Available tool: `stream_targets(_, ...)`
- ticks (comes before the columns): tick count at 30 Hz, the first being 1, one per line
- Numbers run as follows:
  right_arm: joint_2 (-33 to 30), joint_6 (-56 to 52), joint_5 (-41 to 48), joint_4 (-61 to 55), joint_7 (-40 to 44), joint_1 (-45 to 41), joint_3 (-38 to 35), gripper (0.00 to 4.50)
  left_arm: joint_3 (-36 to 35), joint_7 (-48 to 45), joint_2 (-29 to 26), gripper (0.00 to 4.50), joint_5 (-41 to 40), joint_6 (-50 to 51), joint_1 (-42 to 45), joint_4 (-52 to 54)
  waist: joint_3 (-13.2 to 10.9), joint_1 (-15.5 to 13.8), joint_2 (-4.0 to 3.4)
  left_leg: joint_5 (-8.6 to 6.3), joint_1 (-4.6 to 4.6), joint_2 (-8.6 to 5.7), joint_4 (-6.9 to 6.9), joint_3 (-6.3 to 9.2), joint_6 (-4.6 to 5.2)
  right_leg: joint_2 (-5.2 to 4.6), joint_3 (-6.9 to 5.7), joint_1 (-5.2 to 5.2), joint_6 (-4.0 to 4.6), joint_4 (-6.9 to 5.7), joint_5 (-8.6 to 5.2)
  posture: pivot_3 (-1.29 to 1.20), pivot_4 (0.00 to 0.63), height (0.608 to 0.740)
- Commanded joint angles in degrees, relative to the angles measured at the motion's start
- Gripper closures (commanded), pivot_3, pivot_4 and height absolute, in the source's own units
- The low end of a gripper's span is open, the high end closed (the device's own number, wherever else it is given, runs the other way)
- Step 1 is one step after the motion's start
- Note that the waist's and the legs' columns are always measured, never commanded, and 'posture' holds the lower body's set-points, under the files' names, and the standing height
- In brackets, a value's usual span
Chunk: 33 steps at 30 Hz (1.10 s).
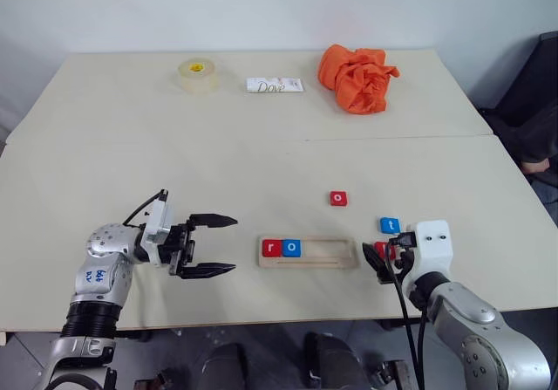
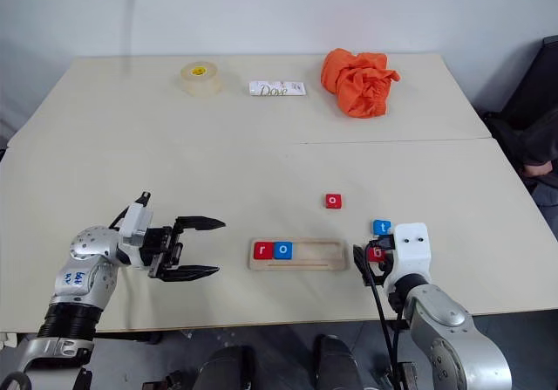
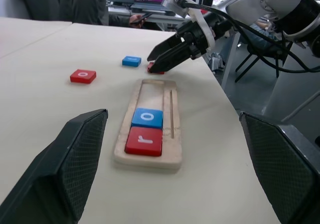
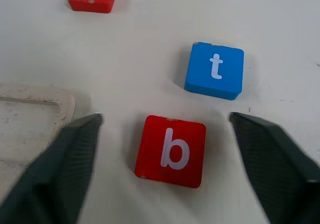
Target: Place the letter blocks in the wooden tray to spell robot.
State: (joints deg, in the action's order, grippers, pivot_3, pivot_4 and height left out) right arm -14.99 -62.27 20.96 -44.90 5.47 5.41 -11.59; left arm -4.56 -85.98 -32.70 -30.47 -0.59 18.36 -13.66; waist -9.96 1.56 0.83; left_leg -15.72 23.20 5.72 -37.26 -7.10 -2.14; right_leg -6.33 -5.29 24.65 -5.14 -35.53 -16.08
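From the head camera, the wooden tray [image 1: 309,252] lies near the front edge of the worktop [image 1: 261,159], with the red r block [image 1: 271,248] and the blue o block [image 1: 291,248] side by side at its left end. The red o block [image 1: 338,199] sits alone, farther back and to the right of the tray, and the blue t block [image 1: 390,225] lies just right of the tray's far corner. The left pincer [image 1: 214,245] hovers left of the tray, fingers spread wide and pointing toward it. Far back sit a tape roll [image 1: 198,73], a Dove wrapper [image 1: 275,85] and an orange cloth [image 1: 356,77]. Over to the left wrist camera: the right pincer [image 3: 155,63] reaches down at the tray's far end, tips at a red block beside the blue t. Now the right wrist camera: the red b block [image 4: 171,150] lies flat on the worktop between the spread fingers, untouched.
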Motion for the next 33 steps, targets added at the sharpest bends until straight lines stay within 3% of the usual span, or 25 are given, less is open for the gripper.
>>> stream_targets(1,-2.7,1.6,1.2,-2.4,2.8,-0.6,-1.8,0.02,-0.8,-2.7,-1.0,0.00,-1.5,-0.8,-0.7,2.1,0.0,0.0,0.00,0.00,0.00,0.00,-0.01,0.00,0.00,0.00,0.00,0.00,0.00,0.00,0.00,0.00,0.150,0.740)
stream_targets(4,-7.0,2.4,3.3,-2.9,7.6,-1.3,-2.5,0.02,-0.8,-2.7,-1.1,0.00,-1.5,-0.9,-1.0,2.1,0.0,0.0,0.00,0.00,0.00,0.00,0.00,0.00,0.00,0.00,0.00,0.00,0.00,0.00,0.00,0.00,0.150,0.740)
stream_targets(10,-24.5,9.2,6.3,2.8,25.3,-3.8,-2.9,0.02,-0.1,-3.8,-2.2,0.00,-0.6,-1.7,-1.7,1.0,0.0,0.0,0.06,-0.01,-0.01,0.01,0.00,0.03,0.01,0.01,-0.02,-0.02,0.00,0.03,0.00,0.00,0.150,0.740)
stream_targets(14,-36.3,17.9,4.6,11.4,39.8,-5.7,0.7,0.02,0.8,-6.2,-3.7,0.00,0.2,-4.4,-2.7,-1.0,-0.1,0.0,0.02,-0.01,-0.02,-0.01,0.03,0.00,0.01,-0.01,-0.02,-0.01,0.01,0.04,-0.01,0.00,0.150,0.740)
stream_targets(17,-41.4,25.3,1.6,17.0,46.2,-6.2,3.8,0.02,0.9,-6.5,-4.8,0.00,0.0,-5.8,-3.5,-1.3,-0.1,-0.1,0.07,-0.01,-0.01,-0.01,0.03,0.00,0.01,-0.01,-0.04,-0.03,0.01,0.08,-0.01,0.00,0.150,0.740)
stream_targets(21,-45.3,34.0,-2.5,26.7,54.5,-11.2,9.6,0.02,0.9,-5.6,-6.6,0.00,1.1,-8.3,-5.9,-1.9,-0.1,0.1,0.07,-0.01,-0.01,0.00,-0.01,-0.05,0.00,-0.02,-0.03,-0.01,-0.03,0.08,0.01,0.00,0.150,0.740)
stream_targets(33,-43.5,42.4,-8.5,39.0,61.3,-20.0,17.6,0.02,-1.2,0.4,-6.0,0.00,-1.0,-7.6,-13.6,6.5,-0.1,-0.1,0.05,-0.01,-0.04,0.00,-0.07,-0.13,-0.03,-0.08,-0.03,0.01,-0.04,0.02,0.01,0.00,0.150,0.740)
